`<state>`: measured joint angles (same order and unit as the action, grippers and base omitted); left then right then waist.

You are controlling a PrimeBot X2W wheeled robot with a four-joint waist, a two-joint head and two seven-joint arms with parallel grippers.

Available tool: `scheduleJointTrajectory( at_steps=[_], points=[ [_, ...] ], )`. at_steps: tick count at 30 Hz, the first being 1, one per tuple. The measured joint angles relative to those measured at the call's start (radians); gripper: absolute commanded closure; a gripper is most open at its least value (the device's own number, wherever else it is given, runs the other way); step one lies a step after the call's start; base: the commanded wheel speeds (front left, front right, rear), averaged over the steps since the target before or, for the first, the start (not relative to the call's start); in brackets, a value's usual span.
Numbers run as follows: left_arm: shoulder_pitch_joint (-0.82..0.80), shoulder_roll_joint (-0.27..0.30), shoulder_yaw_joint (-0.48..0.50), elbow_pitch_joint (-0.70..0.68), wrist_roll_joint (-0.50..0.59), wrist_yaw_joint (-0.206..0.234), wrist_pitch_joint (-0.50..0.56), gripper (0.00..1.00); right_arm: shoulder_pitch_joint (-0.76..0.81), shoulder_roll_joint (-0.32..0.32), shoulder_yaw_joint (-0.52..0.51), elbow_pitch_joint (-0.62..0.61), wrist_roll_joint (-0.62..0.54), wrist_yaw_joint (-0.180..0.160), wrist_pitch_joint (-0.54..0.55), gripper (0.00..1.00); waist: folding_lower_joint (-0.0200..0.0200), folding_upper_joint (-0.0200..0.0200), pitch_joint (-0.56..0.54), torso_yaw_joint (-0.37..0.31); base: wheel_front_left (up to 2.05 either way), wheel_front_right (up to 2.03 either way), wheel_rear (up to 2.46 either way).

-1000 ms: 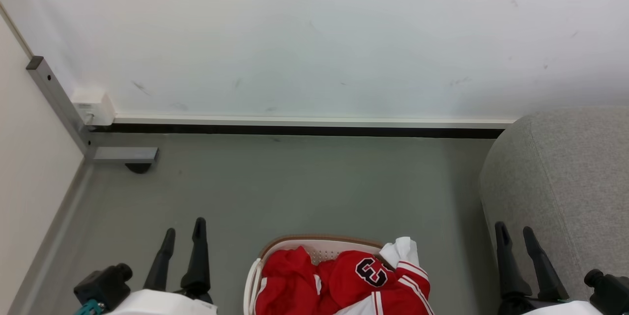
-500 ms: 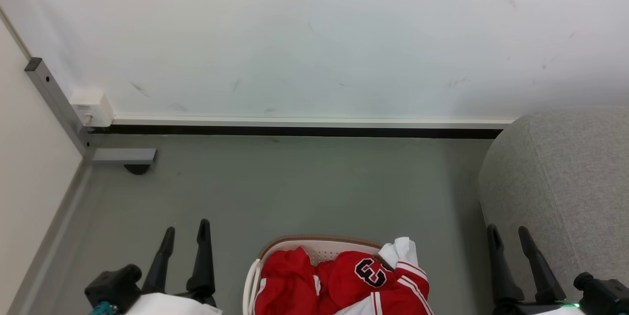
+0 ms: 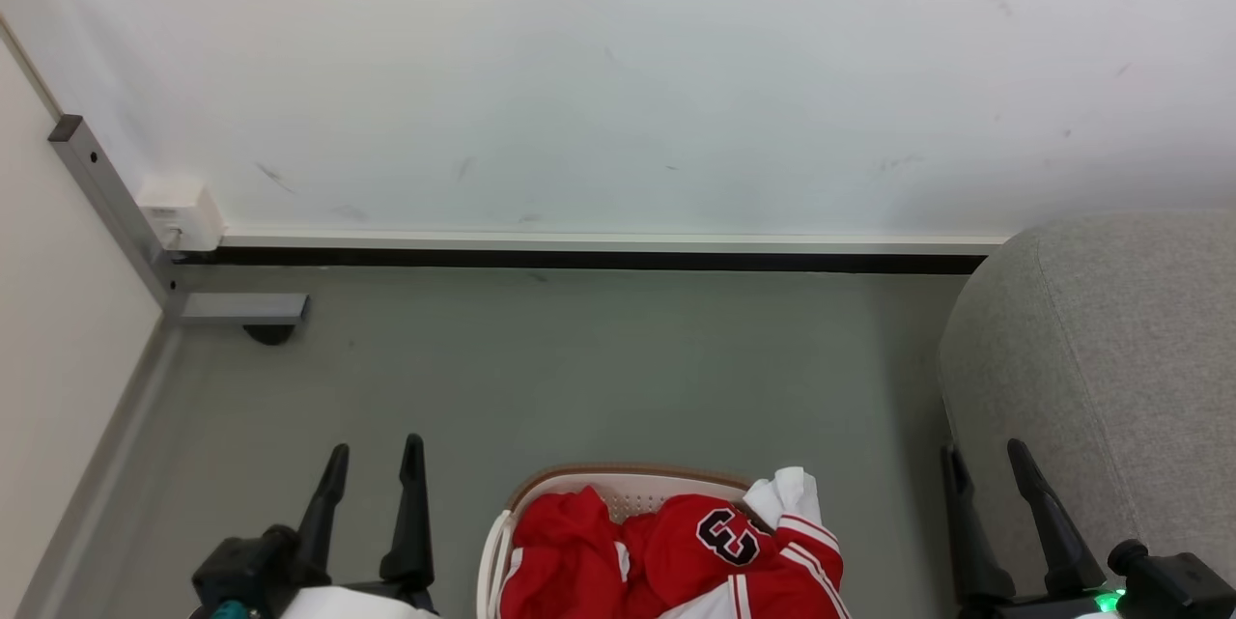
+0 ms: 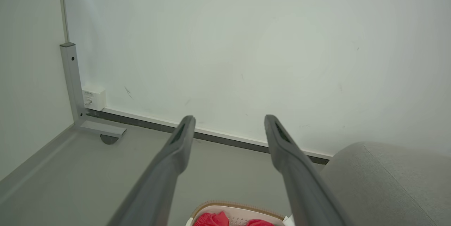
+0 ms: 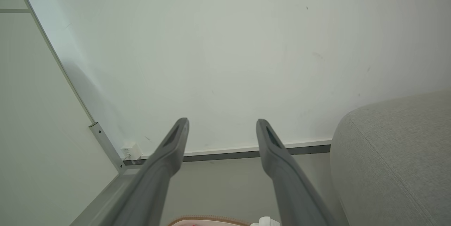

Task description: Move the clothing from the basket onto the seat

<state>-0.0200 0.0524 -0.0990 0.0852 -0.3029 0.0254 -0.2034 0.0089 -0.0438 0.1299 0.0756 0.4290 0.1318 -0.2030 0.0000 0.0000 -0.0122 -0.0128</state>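
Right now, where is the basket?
In the head view the basket sits on the floor at bottom centre, between the left gripper and right gripper, clothing inside, with the seat to its right.

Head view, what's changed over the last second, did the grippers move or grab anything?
The left gripper slid rightward in the view and the right gripper leftward, both closing in on the basket. Both are open and have taken hold of nothing. The clothing stays heaped in the basket; the seat is unchanged.

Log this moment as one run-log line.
left tool: open, empty | right tool: open, empty | clothing: in basket | seat: right of basket | step: no grasp yet
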Motion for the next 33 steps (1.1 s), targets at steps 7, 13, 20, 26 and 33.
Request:
scheduleJointTrajectory(
  at_steps=[7,13,20,26,33],
  points=[
    [0.004,0.000,-0.007,-0.001,0.058,0.004,-0.012,0.00,0.012,-0.001,0.008,-0.001,-0.043,0.000,-0.013,0.00,0.0000,0.0000,-0.002,0.001,0.00,0.00,0.00],
    [0.004,-0.001,-0.011,-0.012,0.106,0.006,-0.023,0.00,0.012,-0.001,0.015,-0.002,-0.080,0.000,-0.025,0.00,0.0000,0.0000,0.000,0.000,0.00,0.00,0.00],
    [0.007,-0.002,-0.017,-0.017,0.155,0.006,-0.037,0.00,0.013,-0.002,0.022,-0.005,-0.121,0.000,-0.037,0.00,0.0000,0.0000,-0.002,-0.003,0.00,0.00,0.00],
    [0.008,-0.002,-0.020,-0.019,0.189,0.007,-0.049,0.00,0.014,-0.002,0.028,-0.007,-0.149,0.000,-0.048,0.00,0.0000,0.0000,-0.005,-0.005,0.00,0.00,0.00],
    [0.011,-0.002,-0.025,-0.022,0.231,0.007,-0.061,0.00,0.015,-0.002,0.032,-0.008,-0.184,0.000,-0.061,0.00,0.0000,0.0000,-0.003,-0.009,0.00,0.00,0.00]
  ],
)
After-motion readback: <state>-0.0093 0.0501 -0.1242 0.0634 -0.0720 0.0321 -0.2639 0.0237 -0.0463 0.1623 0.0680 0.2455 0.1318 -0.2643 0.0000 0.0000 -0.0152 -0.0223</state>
